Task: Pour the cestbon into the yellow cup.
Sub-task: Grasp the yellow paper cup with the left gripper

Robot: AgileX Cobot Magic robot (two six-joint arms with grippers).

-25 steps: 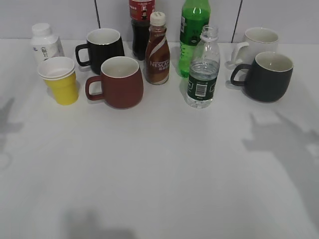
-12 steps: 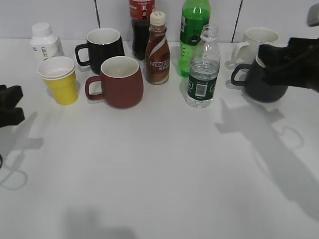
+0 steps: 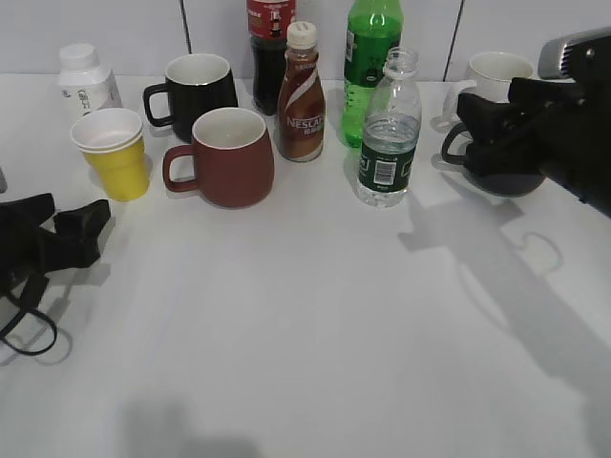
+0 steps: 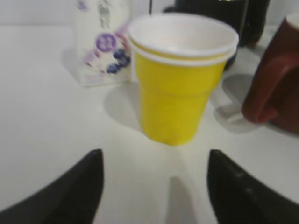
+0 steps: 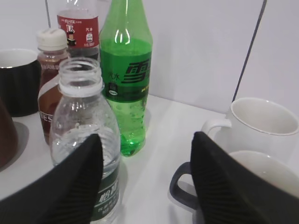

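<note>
The cestbon point(image 3: 388, 134) is standing upright and uncapped on the white table point(image 3: 305, 334), just in front of the green soda bottle point(image 3: 370, 57) and at about 3 o'clock from the brown Nescafe bottle point(image 3: 302, 95). The right gripper point(image 3: 474, 129) is hovering at the bottle's 3 o'clock, near it but apart, in front of the dark grey mug point(image 3: 511, 157) and the white mug point(image 3: 492, 81). In the right wrist view the gripper point(image 5: 147, 186) is showing both fingers point(image 5: 74, 186) spread wide and holding nothing, with the bottle point(image 5: 86, 140) sitting at about 10 o'clock, partly behind the left finger rather than centred in the gap.

The yellow cup point(image 3: 115, 153) is standing upright at the far left, at 9 o'clock from the maroon mug point(image 3: 224, 157) and in front of the white bottle point(image 3: 84, 81). The left gripper point(image 3: 95, 224) is lying low over the table at roughly 6 o'clock from the cup, not touching it. In the left wrist view its fingers point(image 4: 70, 191) are wide apart and empty, and the cup point(image 4: 180, 79) is sitting straight ahead at 12 o'clock, lined up with the gap between them point(image 4: 156, 186), beyond the fingertips.
</note>
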